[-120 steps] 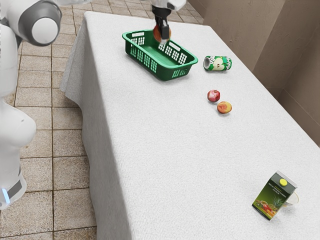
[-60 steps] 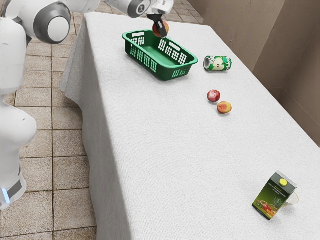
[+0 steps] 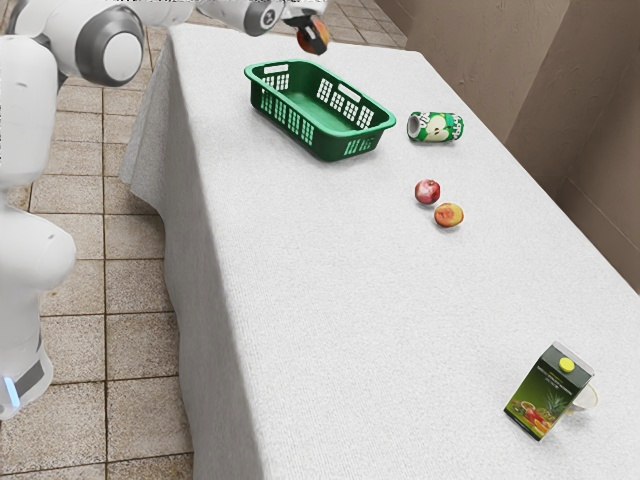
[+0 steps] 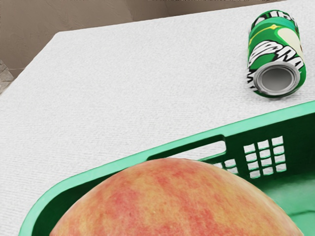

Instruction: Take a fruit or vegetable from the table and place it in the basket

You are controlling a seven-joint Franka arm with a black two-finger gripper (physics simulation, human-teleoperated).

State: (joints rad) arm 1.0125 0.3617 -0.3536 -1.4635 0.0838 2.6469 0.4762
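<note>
One peach [image 4: 172, 204] in the grasp of the gripper [image 3: 315, 42], clear of the basket rim [image 4: 270, 119].

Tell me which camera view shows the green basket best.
The exterior view: it shows the green basket whole, with its full rim, perforated sides and floor, nothing in front of it. The wrist view has a stretch of rim, a handle slot and some lattice wall, cut by the frame and partly covered by the fruit.

Exterior view: high beside arm [image 3: 28, 245], well back, facing down across desk [image 3: 350, 300]. Wrist view: at end effector [image 3: 313, 38], close, angled down. Shared: basket [image 3: 335, 152], can [image 3: 436, 127], desktop.
</note>
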